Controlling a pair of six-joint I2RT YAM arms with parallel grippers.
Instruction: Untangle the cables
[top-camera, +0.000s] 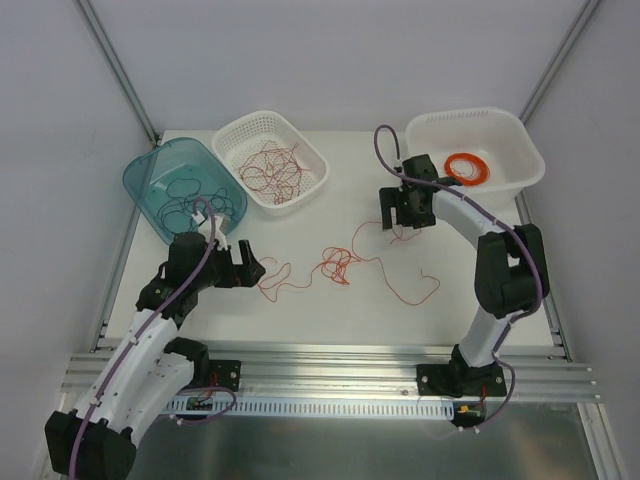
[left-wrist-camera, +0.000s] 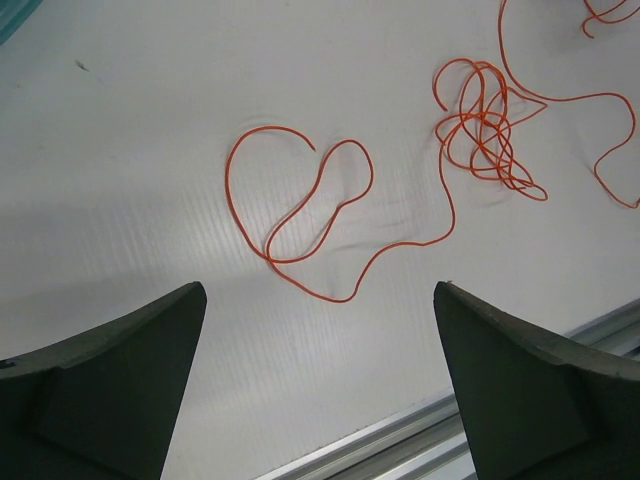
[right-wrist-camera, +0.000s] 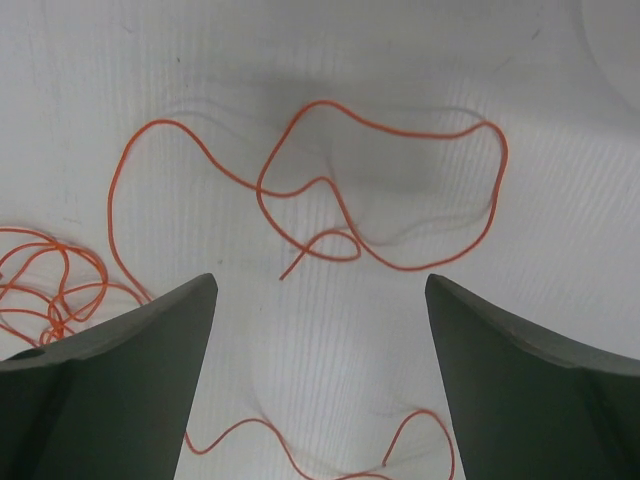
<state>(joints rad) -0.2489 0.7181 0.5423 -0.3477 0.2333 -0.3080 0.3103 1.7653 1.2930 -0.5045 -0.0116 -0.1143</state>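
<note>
- Left gripper (left-wrist-camera: 320, 290): jaws spread wide, nothing held, over a loose loop (left-wrist-camera: 300, 200) of the orange-red cables (top-camera: 336, 264), toward the left edge.
- Right gripper (right-wrist-camera: 320, 280): equally wide and empty, above a second loop (right-wrist-camera: 380, 190) toward the right edge.
- We recommend pinching one strand per side and drawing apart slowly, so the knot (left-wrist-camera: 485, 130) at mid-bench loosens.
- We count two grippers, one knot, and three containers along the far edge: teal bin (top-camera: 137, 177), white basket (top-camera: 232, 131), white tub (top-camera: 512, 130).
</note>
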